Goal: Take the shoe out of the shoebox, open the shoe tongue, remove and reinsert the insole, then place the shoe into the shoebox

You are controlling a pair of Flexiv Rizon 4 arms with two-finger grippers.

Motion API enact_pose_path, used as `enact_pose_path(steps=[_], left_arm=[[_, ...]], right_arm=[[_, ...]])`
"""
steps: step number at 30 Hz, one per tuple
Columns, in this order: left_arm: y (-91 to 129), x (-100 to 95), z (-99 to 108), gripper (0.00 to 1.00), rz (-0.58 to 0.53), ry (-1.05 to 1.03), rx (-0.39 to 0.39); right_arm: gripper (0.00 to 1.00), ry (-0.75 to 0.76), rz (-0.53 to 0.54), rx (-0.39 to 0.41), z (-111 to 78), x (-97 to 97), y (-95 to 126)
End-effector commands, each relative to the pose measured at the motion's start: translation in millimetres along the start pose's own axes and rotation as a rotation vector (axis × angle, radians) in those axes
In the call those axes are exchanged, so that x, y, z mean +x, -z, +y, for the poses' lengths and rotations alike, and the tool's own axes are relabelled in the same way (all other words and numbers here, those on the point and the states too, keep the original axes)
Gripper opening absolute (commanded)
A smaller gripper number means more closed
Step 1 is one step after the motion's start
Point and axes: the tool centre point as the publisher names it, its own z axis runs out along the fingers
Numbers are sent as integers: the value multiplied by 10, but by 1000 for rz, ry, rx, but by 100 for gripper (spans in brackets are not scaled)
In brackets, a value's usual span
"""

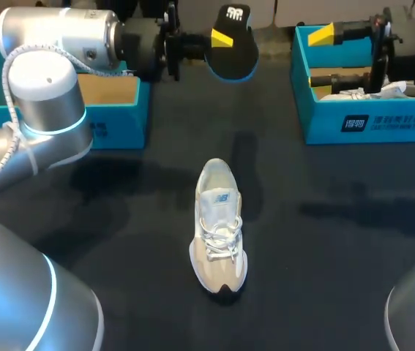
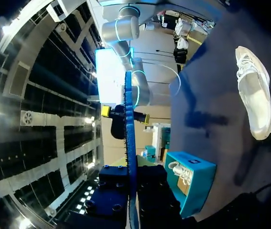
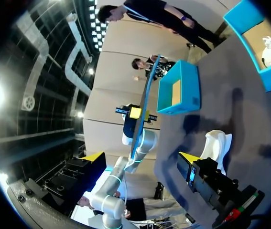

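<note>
1 shoe (image 1: 219,227) upright mid-counter (image 1: 339,241), toe toward robot | left hand (image 1: 218,40) clenched on insole (image 1: 240,55), held in air at far side | right hand (image 1: 324,55) released, fingers wide apart, over right shoebox (image 1: 383,121) holding second shoe (image 1: 405,89) | left shoebox (image 1: 119,121) under left arm

The shoe (image 1: 219,228), a white and beige sneaker with white laces and a dark patch at the toe, stands upright on its sole in the middle of the black counter (image 1: 339,241). Its toe points to the near edge and its heel to the far side. Its insole (image 1: 236,55), dark with a blue rim and a white logo, is pinched in the left claw (image 1: 222,38) in the air above the counter's far side. Two open teal boxes sit there, well apart. The left shoebox (image 1: 112,124) shows a brown cardboard inside. The right shoebox (image 1: 368,121) holds what looks like a second white shoe (image 1: 353,93).
</note>
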Motion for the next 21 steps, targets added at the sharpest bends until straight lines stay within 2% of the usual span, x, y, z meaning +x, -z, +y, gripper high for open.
enact_pose_path(steps=[1, 13, 16, 17, 21], left_arm=[[-4, 11, -26, 0, -5, -10, -8], [-194, 35, -61, 0, -12, -88, -1], [-247, 74, -54, 0, -10, -108, -8], [-262, 82, -54, 0, -13, -119, -13], [-305, 94, -68, 0, -17, -122, -16]], right_arm=[[100, 4, 0, 28, 157, 6, -129], [100, 2, -2, 87, 277, 13, -425], [85, -3, 1, 95, 288, -10, -480], [75, -4, 2, 96, 290, -9, -495], [66, -4, 8, 102, 298, -15, -539]])
